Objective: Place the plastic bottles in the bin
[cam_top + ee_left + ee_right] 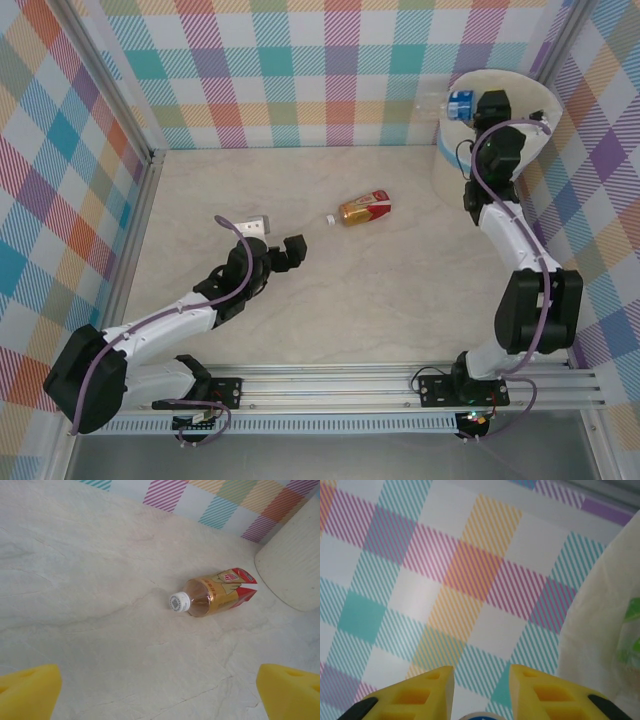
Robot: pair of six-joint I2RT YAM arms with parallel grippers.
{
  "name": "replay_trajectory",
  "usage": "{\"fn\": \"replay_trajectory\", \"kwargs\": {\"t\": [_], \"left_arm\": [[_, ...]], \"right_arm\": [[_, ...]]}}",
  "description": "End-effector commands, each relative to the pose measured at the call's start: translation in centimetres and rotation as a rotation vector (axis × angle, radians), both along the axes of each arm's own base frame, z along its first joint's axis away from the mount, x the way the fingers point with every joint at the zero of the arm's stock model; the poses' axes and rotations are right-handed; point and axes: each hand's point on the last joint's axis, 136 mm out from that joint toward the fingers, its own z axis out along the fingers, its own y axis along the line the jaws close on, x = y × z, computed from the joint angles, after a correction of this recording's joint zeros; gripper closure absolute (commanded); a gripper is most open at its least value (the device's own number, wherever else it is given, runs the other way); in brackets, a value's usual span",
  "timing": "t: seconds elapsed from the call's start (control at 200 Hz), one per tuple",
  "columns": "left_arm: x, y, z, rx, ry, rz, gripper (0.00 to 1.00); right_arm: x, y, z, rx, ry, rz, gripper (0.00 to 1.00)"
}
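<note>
**A:** From above, where does everything stand?

**B:** My right fingers hang over the round white bin with a cream liner. They are closed on a small clear plastic bottle with a blue label, just above the bin's rim. Out on the pale marbled bench, apart from the bin, lies an amber plastic bottle with a red-and-gold label, its white cap pointing away from the bin. My left fingers sit farther from the bin than that bottle, spread wide and holding nothing.

**A:** And your left wrist camera?

**B:** The amber bottle lies on its side near the bin's wall, not touching it.

**A:** Right wrist?

**B:** My yellow fingertips stand close together, with a blue-and-white sliver between them at the bottom edge. The bin's liner is just beside them, with a blurred green smear on it.
</note>
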Motion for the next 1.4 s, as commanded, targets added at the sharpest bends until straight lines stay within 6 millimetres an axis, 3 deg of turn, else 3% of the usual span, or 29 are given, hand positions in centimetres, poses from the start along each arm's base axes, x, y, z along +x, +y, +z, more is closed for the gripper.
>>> {"fn": "replay_trajectory", "kwargs": {"t": [0.0, 0.215, 0.43, 0.525, 0.59, 0.635, 0.71, 0.765, 0.97, 1.08, 1.2, 1.28, 1.395], "left_arm": [[0.1, -0.5, -0.2, 0.020, 0.020, -0.026, 0.00], [0.3, -1.3, -0.7, 0.028, 0.042, -0.053, 0.00], [0.5, -1.7, -1.0, 0.032, 0.053, -0.068, 0.00], [0.6, -1.8, -1.2, 0.039, 0.057, -0.067, 0.00], [0.8, -2.0, -1.3, 0.042, 0.060, -0.072, 0.00], [0.8, -2.1, -1.4, 0.040, 0.063, -0.076, 0.00], [0.9, -2.5, -1.4, 0.033, 0.068, -0.089, 0.00], [0.9, -2.6, -1.4, 0.031, 0.071, -0.093, 0.00], [0.8, -2.4, -1.7, 0.033, 0.077, -0.083, 0.00], [0.8, -2.0, -1.8, 0.039, 0.077, -0.067, 0.00], [0.9, -1.5, -1.8, 0.034, 0.075, -0.036, 0.00], [1.1, -0.7, -1.9, 0.025, 0.082, 0.012, 0.00], [1.3, 0.5, -2.3, 0.004, 0.099, 0.085, 0.00]], "right_arm": [[-1.2, -4.0, 3.6, 0.139, -0.211, -0.133, 1.00], [-1.5, -7.8, 3.8, 0.135, -0.255, -0.271, 1.00], [-4.0, -11.0, 3.9, -0.091, -0.168, -0.490, 1.00], [-4.2, -11.9, 4.0, -0.206, -0.101, -0.554, 1.00], [-3.6, -10.8, 4.8, -0.322, -0.077, -0.563, 0.98], [-3.4, -10.1, 5.4, -0.397, -0.067, -0.590, 0.92], [-2.7, -9.1, 6.2, -0.502, -0.039, -0.623, 0.61], [-1.9, -8.7, 6.1, -0.533, -0.013, -0.599, 0.46], [-1.1, -8.0, 6.1, -0.549, 0.042, -0.523, 0.22], [-1.1, -7.3, 6.3, -0.563, 0.045, -0.479, 0.12], [-1.1, -5.6, 6.9, -0.616, 0.079, -0.406, 0.06], [-0.5, -3.0, 7.6, -0.743, 0.126, -0.309, 0.05], [0.2, 1.3, 6.4, -0.947, 0.227, -0.135, 0.01]]}}
